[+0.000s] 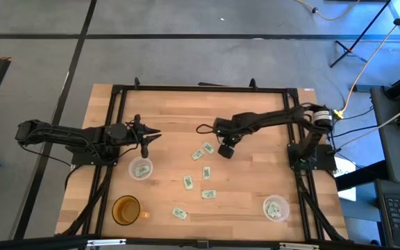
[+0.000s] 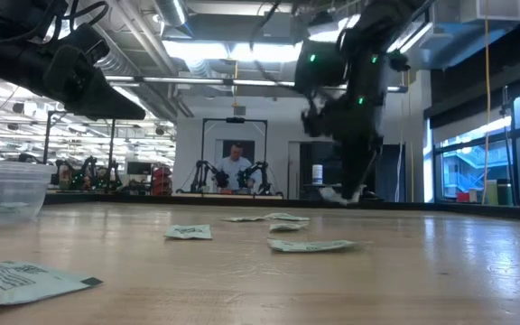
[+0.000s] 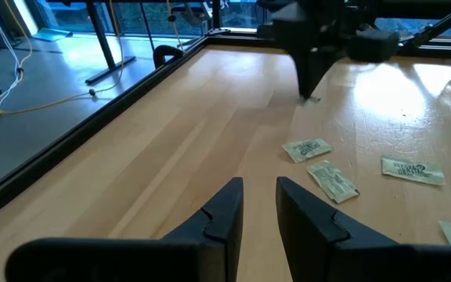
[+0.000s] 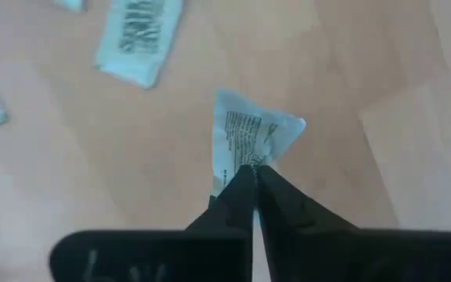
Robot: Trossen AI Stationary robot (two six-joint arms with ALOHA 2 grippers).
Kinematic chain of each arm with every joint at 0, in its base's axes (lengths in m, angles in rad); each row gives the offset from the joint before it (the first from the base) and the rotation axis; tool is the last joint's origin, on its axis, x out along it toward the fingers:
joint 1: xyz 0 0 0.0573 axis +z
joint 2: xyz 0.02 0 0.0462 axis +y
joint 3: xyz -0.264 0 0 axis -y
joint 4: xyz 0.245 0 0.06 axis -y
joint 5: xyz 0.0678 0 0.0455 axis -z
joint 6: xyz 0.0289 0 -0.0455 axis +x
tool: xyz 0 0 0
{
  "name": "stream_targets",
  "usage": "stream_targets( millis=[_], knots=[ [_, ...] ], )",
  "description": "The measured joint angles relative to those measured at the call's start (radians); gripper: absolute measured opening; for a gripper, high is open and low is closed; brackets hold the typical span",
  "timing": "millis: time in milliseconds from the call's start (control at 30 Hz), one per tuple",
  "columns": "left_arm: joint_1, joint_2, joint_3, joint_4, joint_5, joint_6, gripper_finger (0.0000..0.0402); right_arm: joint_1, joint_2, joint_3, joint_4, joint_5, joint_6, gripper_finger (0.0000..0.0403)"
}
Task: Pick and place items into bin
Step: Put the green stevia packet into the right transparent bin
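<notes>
Several small pale green and white packets lie spread over the middle of the wooden table. My right gripper hangs over their far side, shut on one packet that it pinches by an edge just above the wood. In the low view that gripper sits low over the table. Another packet lies close by. My left gripper waits at the left, open with a narrow gap and nothing between its fingers. A clear round bin with packets in it stands just in front of it.
A second clear cup with packets stands at the front right. An amber cup is at the front left. One packet lies near the front edge. A black frame rims the table. A person sits far behind in the low view.
</notes>
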Motion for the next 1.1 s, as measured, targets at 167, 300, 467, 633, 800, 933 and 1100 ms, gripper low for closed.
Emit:
stream_targets(
  millis=[167,300,467,633,800,933,1100],
  knots=[
    [0.0,0.0,0.0,0.0,0.0,-0.005,0.0072,0.076,-0.117,0.0,-0.091,-0.055,0.094,0.0016],
    [0.0,0.0,0.0,0.0,0.0,-0.008,0.0072,0.183,-0.217,0.0,-0.212,-0.108,0.234,0.0017],
    [0.0,0.0,0.0,0.0,0.0,-0.008,0.0072,0.372,-0.335,0.001,-0.332,-0.121,0.495,0.0018],
    [0.0,0.0,0.0,-0.001,0.0,-0.008,0.0072,0.611,-0.41,0.001,-0.348,-0.12,0.814,0.0018],
    [0.0,0.0,0.0,-0.004,0.0,-0.008,0.0072,0.841,-0.409,0.001,-0.348,-0.062,1.134,0.0018],
    [0.0,0.0,0.0,-0.008,0.0,-0.008,0.0072,0.976,-0.38,0.001,-0.35,0.007,1.338,0.0018],
    [0.0,0.0,0.0,-0.012,0.0,-0.028,0.0072,1.075,-0.323,0.001,-0.353,0.05,1.522,0.0018]
  ],
)
